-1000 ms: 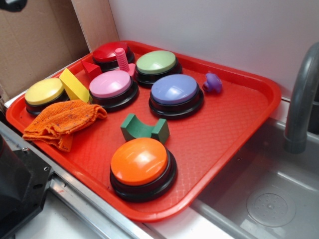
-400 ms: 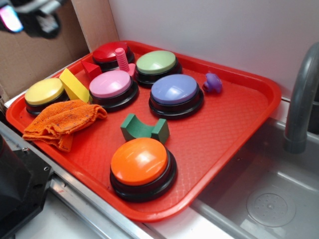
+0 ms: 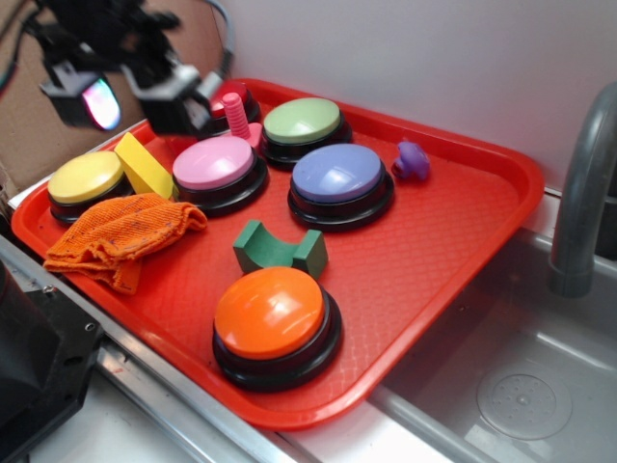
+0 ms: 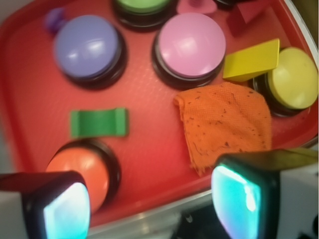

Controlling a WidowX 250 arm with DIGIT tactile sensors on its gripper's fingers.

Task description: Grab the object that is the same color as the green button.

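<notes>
The object, a small dark green arch block [image 3: 280, 249], lies on the red tray [image 3: 434, 241] between the purple and orange buttons, notch facing up. In the wrist view the block [image 4: 98, 122] sits left of centre, well ahead of the fingers. The green button [image 3: 302, 121] stands at the tray's back; only its edge [image 4: 142, 5] shows in the wrist view. My gripper [image 3: 135, 101] hovers high over the tray's front-left edge, near the orange cloth, far from the green block. The gripper [image 4: 154, 204] is open, with nothing between its lit pads.
On the tray are an orange cloth [image 3: 120, 236], yellow button [image 3: 85, 178], yellow block [image 3: 143, 166], pink button [image 3: 214, 164], purple button [image 3: 337, 176], orange button [image 3: 273, 318], pink bolt [image 3: 236, 116] and small purple piece [image 3: 412, 160]. A sink [image 3: 521, 386] and faucet [image 3: 583, 193] are at the right.
My gripper has come in from the top-left corner, moving right and down over the tray's front left; it now hides part of the red button. Nothing on the tray moved.
</notes>
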